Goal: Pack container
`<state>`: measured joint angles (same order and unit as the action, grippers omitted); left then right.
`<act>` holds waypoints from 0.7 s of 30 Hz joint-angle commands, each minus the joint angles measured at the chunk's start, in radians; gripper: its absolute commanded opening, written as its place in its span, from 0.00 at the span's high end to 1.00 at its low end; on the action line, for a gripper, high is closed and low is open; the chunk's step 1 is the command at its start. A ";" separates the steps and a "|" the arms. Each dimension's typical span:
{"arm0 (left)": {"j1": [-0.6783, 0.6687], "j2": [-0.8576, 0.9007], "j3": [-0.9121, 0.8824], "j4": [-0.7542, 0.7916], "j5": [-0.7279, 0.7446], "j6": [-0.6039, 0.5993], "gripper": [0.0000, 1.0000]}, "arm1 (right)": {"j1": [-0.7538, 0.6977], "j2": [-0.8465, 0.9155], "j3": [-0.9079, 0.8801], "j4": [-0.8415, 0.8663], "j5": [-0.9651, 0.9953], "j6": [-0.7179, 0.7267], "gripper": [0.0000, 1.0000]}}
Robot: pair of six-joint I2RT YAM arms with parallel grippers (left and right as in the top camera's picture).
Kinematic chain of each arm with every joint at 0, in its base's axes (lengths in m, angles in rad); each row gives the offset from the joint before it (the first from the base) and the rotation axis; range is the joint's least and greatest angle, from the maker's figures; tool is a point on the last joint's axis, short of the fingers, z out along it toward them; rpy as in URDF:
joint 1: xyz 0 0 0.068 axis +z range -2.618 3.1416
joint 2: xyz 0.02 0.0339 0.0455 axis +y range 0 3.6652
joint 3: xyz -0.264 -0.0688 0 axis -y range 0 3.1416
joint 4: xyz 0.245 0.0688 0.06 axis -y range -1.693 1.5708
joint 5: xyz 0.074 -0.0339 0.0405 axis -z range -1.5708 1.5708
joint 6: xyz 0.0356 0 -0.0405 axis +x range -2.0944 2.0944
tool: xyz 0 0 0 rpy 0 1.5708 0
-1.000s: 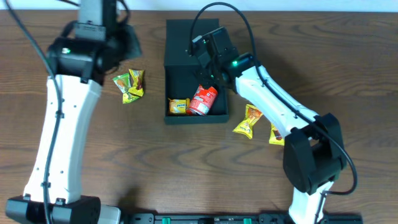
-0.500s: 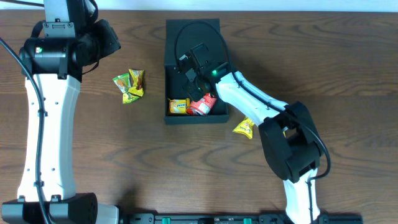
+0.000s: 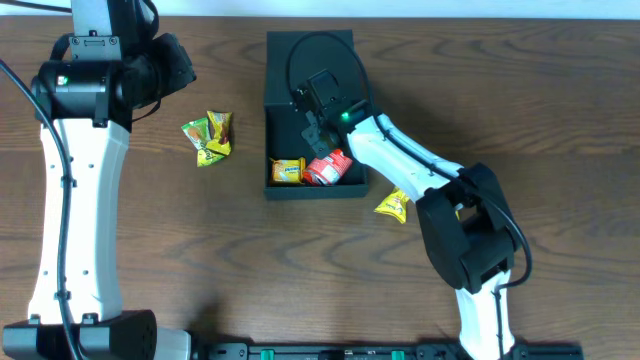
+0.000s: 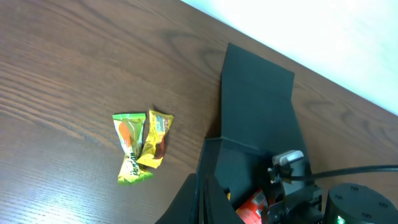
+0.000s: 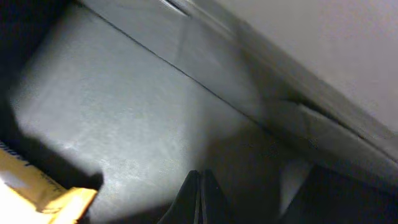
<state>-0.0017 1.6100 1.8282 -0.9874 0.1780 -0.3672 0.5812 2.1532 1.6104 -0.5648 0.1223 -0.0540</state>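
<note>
container (image 3: 285, 70), lid open, is set on the tabletop (image 3: 550, 120) with a red can (image 3: 328, 168) and a yellow packet (image 3: 288, 171) inside. the right tool (image 5: 199, 186) is held within it, pinched shut and empty; the left tool (image 4: 200, 199) is shut too, empty. packing seems half done: outside packets (image 3: 207, 137) must be fetched next, tool opened first. no print can be read.

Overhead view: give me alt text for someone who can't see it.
A dark open box on a wooden table holds a red can and a yellow packet, with the right arm reaching into it. Two packets lie left of the box, and a third packet lies to its right.
</note>
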 commanded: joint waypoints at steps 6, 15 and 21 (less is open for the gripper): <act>0.002 0.002 0.006 -0.003 0.006 -0.007 0.94 | -0.007 0.020 0.026 -0.083 0.036 0.075 0.99; 0.002 0.002 0.006 -0.003 0.006 -0.007 0.94 | -0.011 0.020 0.113 -0.194 0.035 0.135 0.98; 0.002 0.002 0.006 -0.002 0.006 -0.007 0.94 | -0.020 0.021 0.113 -0.116 0.036 0.127 0.98</act>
<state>-0.0017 1.6100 1.8282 -0.9878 0.1806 -0.3676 0.5755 2.1532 1.7046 -0.6979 0.1474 0.0605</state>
